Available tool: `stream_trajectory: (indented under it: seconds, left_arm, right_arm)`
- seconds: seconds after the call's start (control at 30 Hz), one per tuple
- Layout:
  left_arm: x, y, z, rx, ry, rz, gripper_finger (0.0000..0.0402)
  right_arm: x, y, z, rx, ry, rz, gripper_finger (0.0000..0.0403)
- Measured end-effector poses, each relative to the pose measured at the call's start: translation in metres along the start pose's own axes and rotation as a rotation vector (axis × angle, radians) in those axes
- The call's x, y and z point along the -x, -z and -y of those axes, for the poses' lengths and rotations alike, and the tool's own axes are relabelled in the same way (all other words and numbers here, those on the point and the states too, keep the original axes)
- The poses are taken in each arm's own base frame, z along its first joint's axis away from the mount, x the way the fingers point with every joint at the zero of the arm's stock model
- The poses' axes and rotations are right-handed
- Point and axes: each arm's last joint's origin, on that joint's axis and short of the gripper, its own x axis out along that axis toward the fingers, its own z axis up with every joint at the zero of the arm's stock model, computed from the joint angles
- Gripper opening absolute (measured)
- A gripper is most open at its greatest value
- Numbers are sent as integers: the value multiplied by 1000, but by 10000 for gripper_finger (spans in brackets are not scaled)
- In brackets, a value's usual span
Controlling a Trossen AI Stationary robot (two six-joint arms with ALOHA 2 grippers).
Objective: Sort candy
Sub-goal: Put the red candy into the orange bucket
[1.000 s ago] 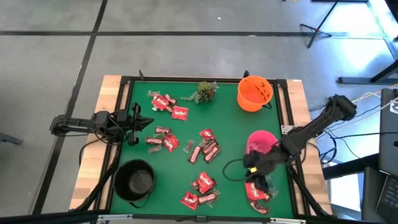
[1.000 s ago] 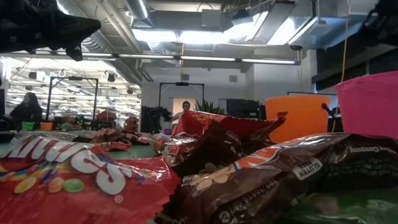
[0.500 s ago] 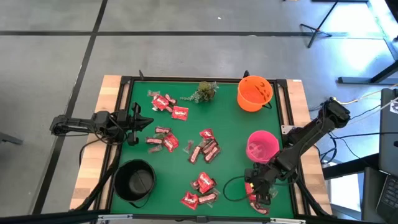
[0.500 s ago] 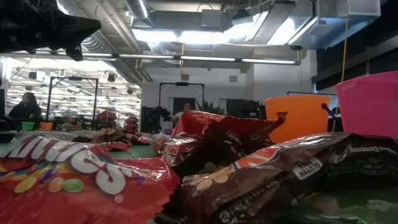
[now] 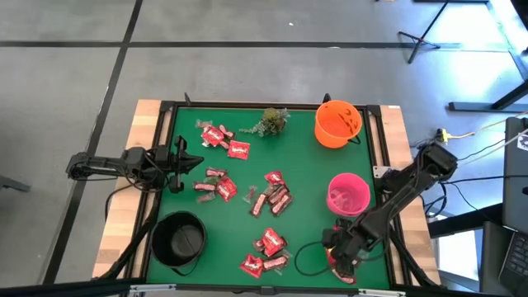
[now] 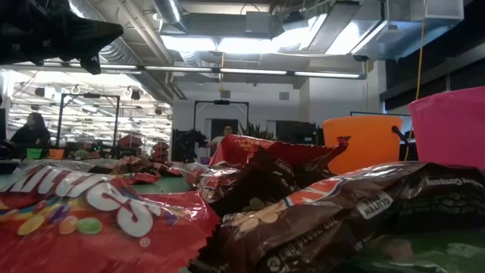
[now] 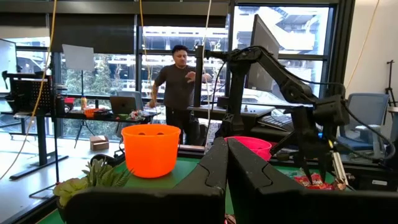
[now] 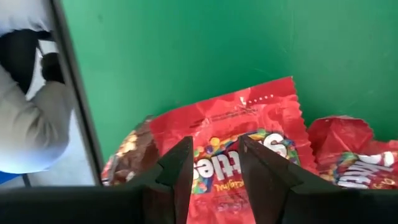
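The right tool [image 8: 210,163] is hanging half open, gripping nothing, directly over a red packet [image 8: 239,146]. A brown packet [image 8: 127,154] is overlapping beside it, so closing could be pinching both. The left tool [image 5: 178,163] is waiting closed.

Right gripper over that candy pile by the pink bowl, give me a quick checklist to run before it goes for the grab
1. Right gripper fingers parted: ok, with a gap between them.
2. Lined up on a target: ok, a red Skittles packet sits between the fingers in the right wrist view.
3. Nothing gripped yet: ok, the packet lies flat on the green mat.
4. One packet only: not ok, a brown packet and another red packet lie against it.
5. Pink bowl reachable: ok, it stands just beyond the pile.
6. Left gripper out of the way: ok, shut at the table's left edge.
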Motion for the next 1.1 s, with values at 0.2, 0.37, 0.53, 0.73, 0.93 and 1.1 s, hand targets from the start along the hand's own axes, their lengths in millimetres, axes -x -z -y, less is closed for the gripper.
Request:
stream_trajectory:
  seconds: [0.2, 0.37, 0.53, 0.73, 0.93, 1.1]
  left_arm:
    - [0, 0, 0, 0, 0, 0, 0]
    - [0, 0, 0, 0, 0, 0, 0]
    - [0, 0, 0, 0, 0, 0, 0]
    - [0, 0, 0, 0, 0, 0, 0]
    - [0, 0, 0, 0, 0, 0, 0]
    - [0, 0, 0, 0, 0, 0, 0]
  right_arm:
    - [-13, 0, 3, -6, 44, -28, 127]
    - [-21, 0, 3, -10, 62, -50, 126]
    - [-22, 0, 4, -11, 65, -52, 126]
    - [-16, -1, 1, -11, 50, -57, 126]
    - [4, -8, -15, 19, 65, -73, 126]
    - [25, -14, -26, 54, 136, -55, 127]
